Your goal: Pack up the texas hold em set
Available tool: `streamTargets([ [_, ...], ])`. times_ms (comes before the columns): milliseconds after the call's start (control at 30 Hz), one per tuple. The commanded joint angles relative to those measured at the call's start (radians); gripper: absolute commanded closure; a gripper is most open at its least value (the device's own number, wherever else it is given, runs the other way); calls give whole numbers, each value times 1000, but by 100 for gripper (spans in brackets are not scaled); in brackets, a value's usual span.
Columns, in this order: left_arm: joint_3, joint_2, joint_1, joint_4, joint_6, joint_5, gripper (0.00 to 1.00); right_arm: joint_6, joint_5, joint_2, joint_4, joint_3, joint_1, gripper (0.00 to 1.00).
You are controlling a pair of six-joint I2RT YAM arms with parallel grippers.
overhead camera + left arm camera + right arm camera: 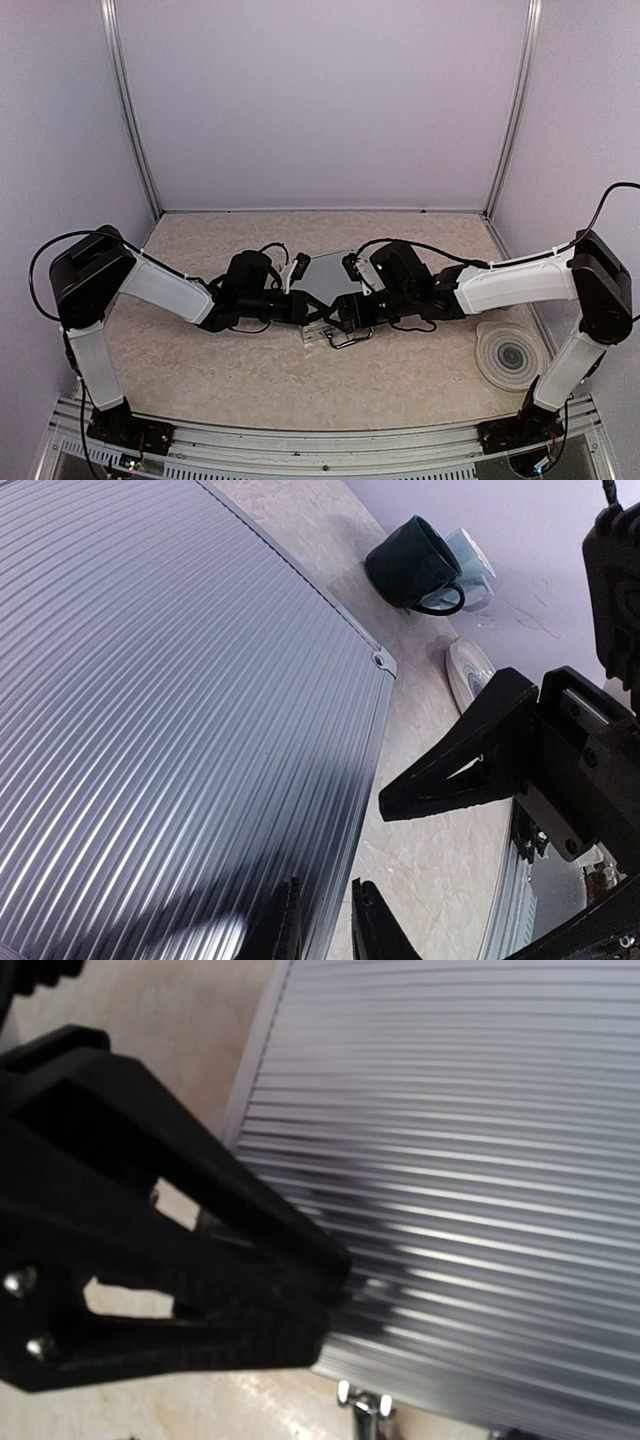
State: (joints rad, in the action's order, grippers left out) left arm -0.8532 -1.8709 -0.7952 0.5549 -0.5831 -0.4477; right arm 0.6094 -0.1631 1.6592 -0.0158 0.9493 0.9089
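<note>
The ribbed silver case [330, 270] of the texas hold em set lies shut on the table between both arms, so its contents are hidden. It fills the left wrist view [180, 700] and the right wrist view [460, 1160]. My left gripper [308, 305] sits at the case's front left; its narrow jaws [325, 925] straddle and pinch the case's edge. My right gripper [340, 310] is at the front right, jaws apart [325, 1305], one finger over the lid and one by the front wall. Its finger [450, 775] also shows in the left wrist view.
A metal handle [345, 340] sticks out of the case's front; its fitting [365, 1400] shows below the right fingers. A dark mug [415, 560] and a pale-blue mug [470, 560] lie by the wall. A round grey ringed coaster [510, 353] lies at the right.
</note>
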Motion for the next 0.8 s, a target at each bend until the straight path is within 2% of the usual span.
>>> streamTargets([
  [0, 17, -32, -5, -26, -16, -36, 81, -16, 15, 15, 9, -17, 6, 22],
  [467, 1, -30, -4, -32, -4, -28, 81, -38, 14, -7, 62, 21, 6, 22],
  [767, 0, -11, 1, -39, 3, -29, 81, 0, 19, -28, 49, -39, 37, 23],
])
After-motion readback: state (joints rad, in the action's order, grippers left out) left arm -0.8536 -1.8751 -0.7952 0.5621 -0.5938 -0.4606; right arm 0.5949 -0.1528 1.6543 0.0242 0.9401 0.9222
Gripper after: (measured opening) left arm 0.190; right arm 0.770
